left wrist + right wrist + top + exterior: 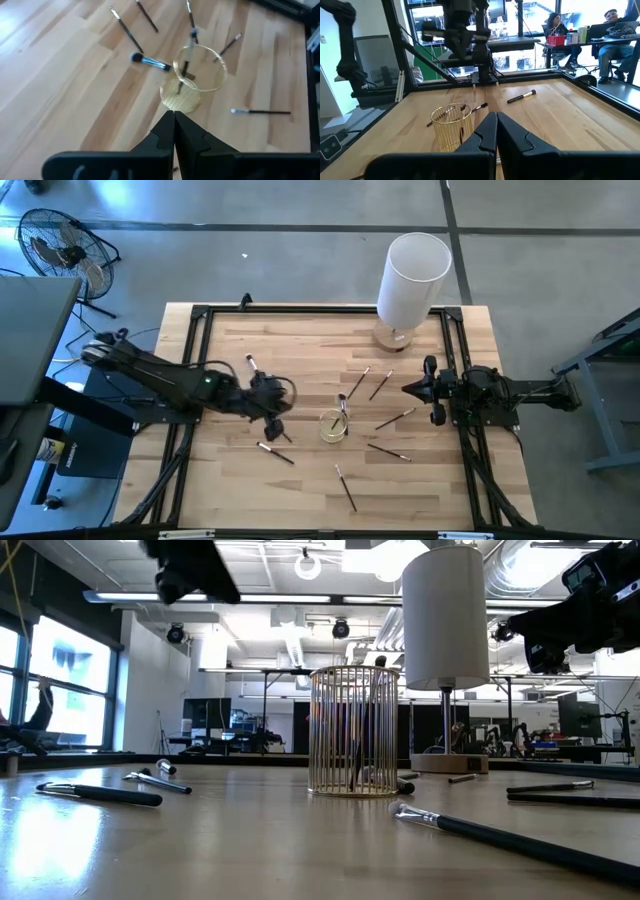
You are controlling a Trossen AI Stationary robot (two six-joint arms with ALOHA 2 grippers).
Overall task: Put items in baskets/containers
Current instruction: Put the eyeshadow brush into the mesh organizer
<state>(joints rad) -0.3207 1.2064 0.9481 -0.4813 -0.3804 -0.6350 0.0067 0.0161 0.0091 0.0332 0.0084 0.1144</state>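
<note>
We find no brand, label or writing that we can read on anything in view.

In the left wrist view the left gripper (174, 122) has its two dark fingers pressed together tip to tip, clenched on nothing. It hangs above the table (230, 490), just beside the cup (192, 75) and clear of it. From above we place this gripper (272, 412) a little to the left of the cup (333, 425), near the middle of the table.

The right gripper (496, 125) is likewise closed with its fingers meeting and nothing between them. From above it (412, 389) sits at the table's right side, well apart from the cup, pointing toward the middle.

The cup (352, 730) is round, with fine vertical ribs in a pale golden tone, and stands upright. One dark brush (186, 60) leans inside it, its end rising over the rim.

The other brushes lie loose on the wood around the cup:
- A brush with a blue ferrule (149, 62) lies just beside the cup.
- A pair (370, 383) lies beyond the cup, toward the white cylinder.
- More brushes lie to the right (393, 419) and in front (346, 487).
- One brush (275, 452) lies under the left arm.

The tall white cylinder (413, 275) stands at the far edge.

In the right wrist view, people (614, 30) sit at a desk beyond the table.
</note>
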